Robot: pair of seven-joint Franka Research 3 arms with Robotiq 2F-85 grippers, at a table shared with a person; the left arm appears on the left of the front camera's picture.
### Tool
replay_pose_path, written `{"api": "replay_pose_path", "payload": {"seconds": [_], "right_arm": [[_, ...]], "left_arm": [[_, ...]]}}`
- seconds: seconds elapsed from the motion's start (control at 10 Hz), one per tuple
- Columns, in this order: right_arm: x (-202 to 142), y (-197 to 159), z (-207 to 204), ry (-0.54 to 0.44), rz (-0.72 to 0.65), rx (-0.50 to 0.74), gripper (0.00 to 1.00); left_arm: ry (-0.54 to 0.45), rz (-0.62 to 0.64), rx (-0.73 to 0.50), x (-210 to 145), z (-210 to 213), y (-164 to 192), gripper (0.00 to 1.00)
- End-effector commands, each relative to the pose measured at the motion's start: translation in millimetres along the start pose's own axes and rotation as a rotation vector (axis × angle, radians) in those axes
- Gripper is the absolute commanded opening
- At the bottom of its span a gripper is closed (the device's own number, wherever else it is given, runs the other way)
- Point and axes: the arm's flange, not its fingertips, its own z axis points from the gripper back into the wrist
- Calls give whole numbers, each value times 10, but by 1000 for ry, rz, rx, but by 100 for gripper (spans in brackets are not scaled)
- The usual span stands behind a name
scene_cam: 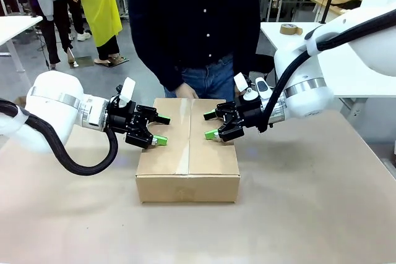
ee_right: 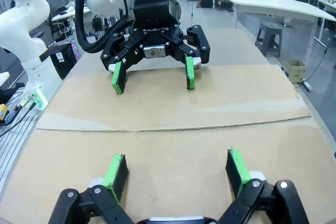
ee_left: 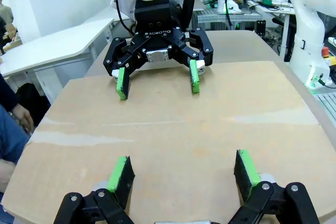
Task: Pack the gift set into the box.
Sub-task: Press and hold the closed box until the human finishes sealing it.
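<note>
Over the closed cardboard box (scene_cam: 188, 153) on the surface (scene_cam: 309, 214), the left hand (scene_cam: 156, 129) and right hand (scene_cam: 211, 125) are being held released, facing each other, seemingly pressing the flaps flat for sealing.

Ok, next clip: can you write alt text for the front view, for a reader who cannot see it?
A closed brown cardboard box sits mid-table, with the left end effector and right end effector both open, facing each other low over its top. A person in a dark shirt stands at the far edge, one hand at the box's far side.
</note>
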Motion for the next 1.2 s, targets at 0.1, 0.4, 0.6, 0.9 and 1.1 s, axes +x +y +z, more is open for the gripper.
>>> {"api": "replay_pose_path", "payload": {"seconds": [0.1,0.4,0.6,0.9,1.1], "right_arm": [[-26,41,-15,3,-10,-21,100],[-26,41,-15,3,-10,-21,100],[-26,41,-15,3,-10,-21,100],[-26,41,-15,3,-10,-21,100],[-26,41,-15,3,-10,-21,100]], "left_arm": [[2,-6,-1,-27,-3,-14,100],[2,-6,-1,-27,-3,-14,100],[2,-6,-1,-27,-3,-14,100],[2,-6,-1,-27,-3,-14,100],[2,-6,-1,-27,-3,-14,100]]}}
